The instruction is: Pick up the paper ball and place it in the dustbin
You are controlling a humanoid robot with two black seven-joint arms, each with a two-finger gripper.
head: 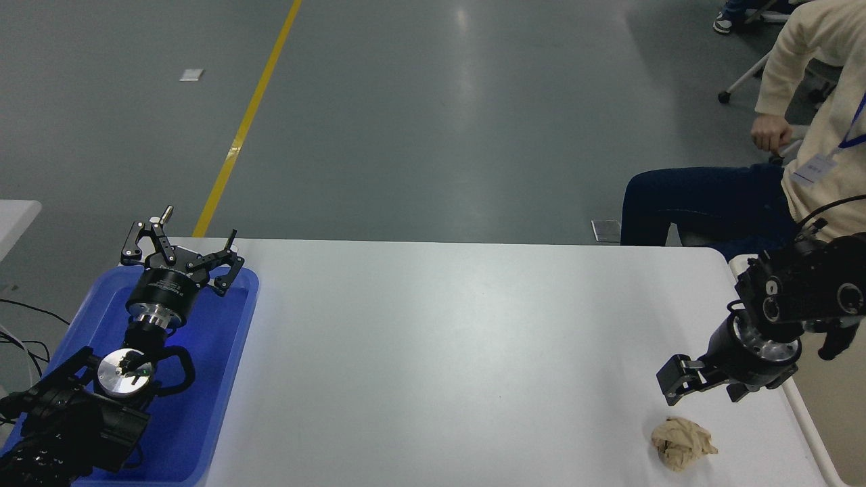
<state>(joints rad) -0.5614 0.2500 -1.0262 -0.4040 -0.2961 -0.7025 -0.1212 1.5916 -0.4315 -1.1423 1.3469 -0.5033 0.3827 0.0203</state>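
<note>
Paper ball [682, 442] loose near table [440, 352] right front edge, right gripper [680, 385] just beyond it, jaws state unclear, dustbin [808, 419] rim alongside, left gripper [181, 251] parked open over blue tray [203, 412].

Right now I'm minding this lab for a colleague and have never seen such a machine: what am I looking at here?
This is one picture, taken from a camera high on a two-armed robot, looking down over its white table. The left gripper is parked with open jaws over a blue tray at the lower left. The right gripper comes in from the right and hangs just above a crumpled paper ball without touching it; I cannot tell how its jaws stand. Nothing is held. At the right edge is a slice of the cream dustbin, mostly hidden by the arm. A person sits beyond the table.
</note>
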